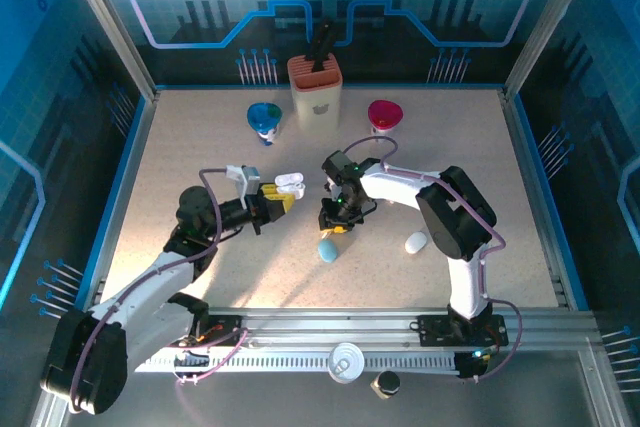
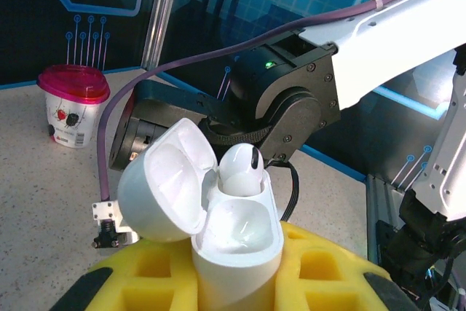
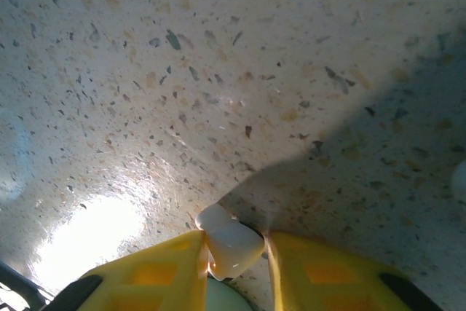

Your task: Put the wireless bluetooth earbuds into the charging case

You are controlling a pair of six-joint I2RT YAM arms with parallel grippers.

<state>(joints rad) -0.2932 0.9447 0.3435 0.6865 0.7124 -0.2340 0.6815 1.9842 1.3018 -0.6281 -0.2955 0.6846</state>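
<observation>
Pinching earbud [image 3: 227,244], right hand [image 3: 234,247] (nearly closed).

Left arm [image 1: 150,272] rises from its base at the near left, elbow folded back, forearm angled toward table centre, wrist roughly level and pointing right. Left gripper [image 1: 280,195] clamped on the lower body of an open charging case [image 2: 237,253], yellow pads on both sides, held off the table. Right arm [image 1: 400,187] goes up from the near-right base, forearm reaching left, wrist bent downward. Right gripper [image 3: 233,253] points at the table, its yellow pads pinching an earbud [image 3: 229,242].
</observation>
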